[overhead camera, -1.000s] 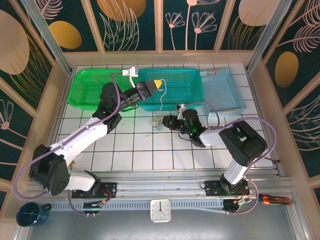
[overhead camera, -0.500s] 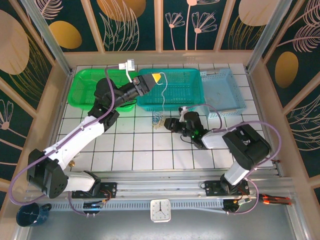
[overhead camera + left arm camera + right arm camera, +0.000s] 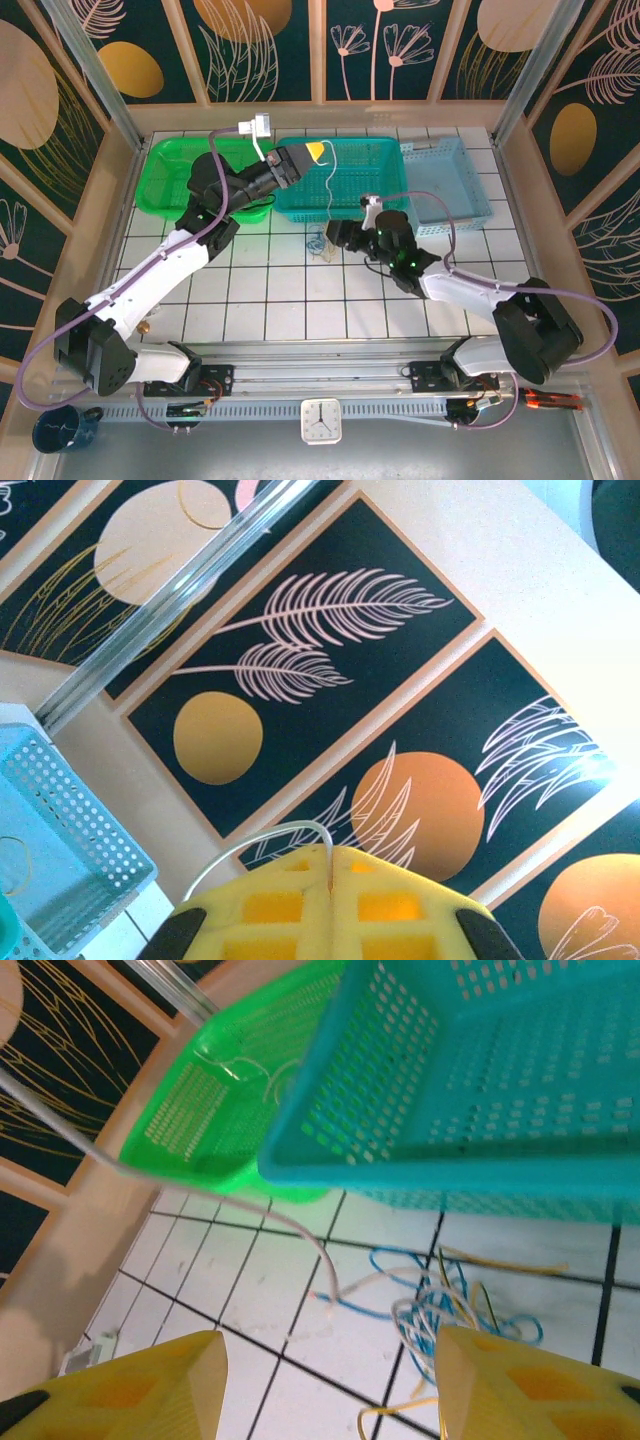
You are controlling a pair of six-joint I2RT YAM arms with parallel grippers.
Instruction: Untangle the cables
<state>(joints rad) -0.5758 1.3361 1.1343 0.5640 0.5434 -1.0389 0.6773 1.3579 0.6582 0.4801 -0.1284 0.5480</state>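
A small tangle of cables (image 3: pixel 318 243), blue, white and yellow, lies on the tiles just in front of the teal basket (image 3: pixel 350 180). My left gripper (image 3: pixel 313 152) is raised over that basket and shut on a white cable (image 3: pixel 327 195), which hangs down to the tangle. In the left wrist view the yellow pads (image 3: pixel 270 905) are pressed together, with the white cable (image 3: pixel 262 835) pinched at their tip. My right gripper (image 3: pixel 331 235) is low beside the tangle. Its yellow fingers (image 3: pixel 130 1390) stand open and empty, with the cables (image 3: pixel 450 1300) ahead near the right finger.
A green basket (image 3: pixel 180 175) stands left of the teal one, and a light blue basket (image 3: pixel 450 180) stands to its right. The teal (image 3: pixel 480 1070) basket is close ahead of the right gripper, the green one farther off to the left. A clock (image 3: pixel 321 420) sits on the front rail.
The left gripper has risen and moved back, drawing the white cable up from the tangle. The right gripper's fingers have spread wider, and its arm has stretched out to the right.
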